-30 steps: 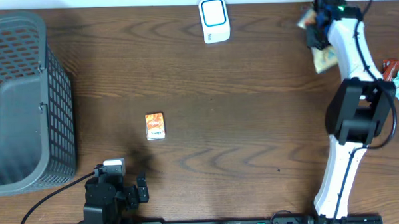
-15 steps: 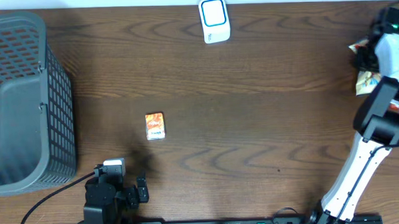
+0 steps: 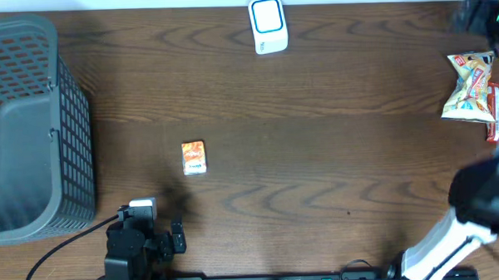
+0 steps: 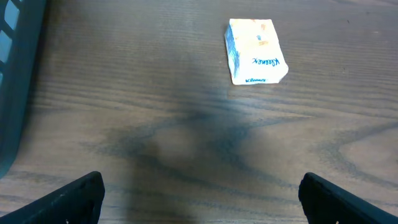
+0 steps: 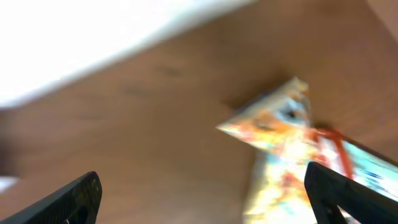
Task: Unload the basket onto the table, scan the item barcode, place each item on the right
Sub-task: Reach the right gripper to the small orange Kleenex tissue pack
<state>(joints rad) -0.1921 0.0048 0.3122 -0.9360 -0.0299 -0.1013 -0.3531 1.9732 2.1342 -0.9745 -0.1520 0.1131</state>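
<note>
A small orange-and-white tissue pack (image 3: 193, 157) lies flat left of the table's centre and shows again in the left wrist view (image 4: 256, 51). The white barcode scanner (image 3: 268, 25) stands at the back edge. A yellow-orange snack bag (image 3: 470, 86) lies by the right edge, free of any grip. My right gripper (image 3: 478, 16) hovers blurred behind it, open; in the right wrist view the bag (image 5: 283, 143) sits below the gripper (image 5: 208, 199), toward the right finger. My left gripper (image 3: 171, 236) rests open at the front left, with bare wood between its fingers (image 4: 202, 202).
A grey mesh basket (image 3: 33, 131) fills the left end of the table, its wall showing in the left wrist view (image 4: 15, 74). A red packet (image 3: 498, 110) lies beside the snack bag at the right edge. The right arm's white links (image 3: 440, 241) rise at the front right.
The right gripper swung from the back toward the right edge, opened and let go of the snack bag, which now lies on the table. The left arm has not moved.
</note>
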